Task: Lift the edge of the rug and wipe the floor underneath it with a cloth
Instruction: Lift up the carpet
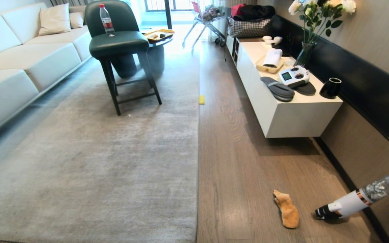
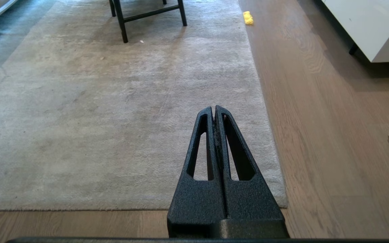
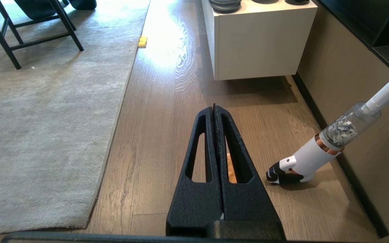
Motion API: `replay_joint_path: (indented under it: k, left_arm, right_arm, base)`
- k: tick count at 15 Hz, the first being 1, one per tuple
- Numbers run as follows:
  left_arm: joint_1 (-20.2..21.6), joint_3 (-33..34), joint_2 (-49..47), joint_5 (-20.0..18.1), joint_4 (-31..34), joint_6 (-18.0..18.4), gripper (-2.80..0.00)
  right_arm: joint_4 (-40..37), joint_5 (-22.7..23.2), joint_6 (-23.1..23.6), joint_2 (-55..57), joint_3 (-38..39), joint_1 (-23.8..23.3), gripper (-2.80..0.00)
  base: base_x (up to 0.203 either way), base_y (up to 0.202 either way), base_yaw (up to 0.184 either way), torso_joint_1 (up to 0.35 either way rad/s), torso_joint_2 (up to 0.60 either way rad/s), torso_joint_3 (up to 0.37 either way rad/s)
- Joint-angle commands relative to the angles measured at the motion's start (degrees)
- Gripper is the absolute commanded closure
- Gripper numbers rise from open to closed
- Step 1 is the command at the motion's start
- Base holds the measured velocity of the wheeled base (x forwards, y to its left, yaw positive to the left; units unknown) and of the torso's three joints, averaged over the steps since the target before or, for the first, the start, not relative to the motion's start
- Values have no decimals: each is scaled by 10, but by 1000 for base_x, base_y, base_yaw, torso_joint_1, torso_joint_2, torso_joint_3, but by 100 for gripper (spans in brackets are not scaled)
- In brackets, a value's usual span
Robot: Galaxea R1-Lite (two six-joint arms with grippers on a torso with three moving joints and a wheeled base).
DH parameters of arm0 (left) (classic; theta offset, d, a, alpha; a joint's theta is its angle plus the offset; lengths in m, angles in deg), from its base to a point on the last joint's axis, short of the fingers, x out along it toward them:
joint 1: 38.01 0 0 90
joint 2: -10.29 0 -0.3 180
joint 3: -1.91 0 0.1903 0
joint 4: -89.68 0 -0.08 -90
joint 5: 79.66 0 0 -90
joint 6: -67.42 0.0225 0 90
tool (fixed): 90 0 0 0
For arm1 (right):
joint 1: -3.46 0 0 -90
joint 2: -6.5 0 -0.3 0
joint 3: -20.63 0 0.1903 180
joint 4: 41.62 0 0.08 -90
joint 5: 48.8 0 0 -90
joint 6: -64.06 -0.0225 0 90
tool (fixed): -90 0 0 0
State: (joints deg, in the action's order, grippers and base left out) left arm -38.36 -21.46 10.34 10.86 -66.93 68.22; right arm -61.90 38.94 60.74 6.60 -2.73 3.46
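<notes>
Nothing is underway yet: the rug (image 1: 89, 162) is lying flat, its edge running along bare floor (image 1: 241, 175) with no corner raised. The cloth (image 1: 286, 209) is sitting crumpled on the planks, well apart from the rug, near a vacuum (image 1: 353, 201) (leaning by the wall). The left gripper (image 2: 214, 108) is hanging over the rug's corner, jaws clenched and empty; the right gripper (image 3: 213, 107) is poised above the cloth, likewise clenched on nothing. Picking up, lifting and wiping are all waiting.

Left gripper (image 2: 214, 109) and right gripper (image 3: 213, 108) both point forward and down, jaws pressed together, holding nothing.
</notes>
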Motion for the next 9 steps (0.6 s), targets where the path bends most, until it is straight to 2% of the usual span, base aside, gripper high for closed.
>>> replay_joint_path:
  k: [1,7,9]
  left_arm:
    - [0,0,0,0,0,0,0]
    - [0,0,0,0,1,0,0]
    - [0,0,0,0,1,0,0]
  right_arm:
    - [0,0,0,1,0,0,0]
    - [1,0,0,0,0,0,0]
    - [1,0,0,0,0,-1,0]
  base:
    - [0,0,0,0,0,0]
    - [0,0,0,0,0,0]
    - [0,0,0,54,127,140]
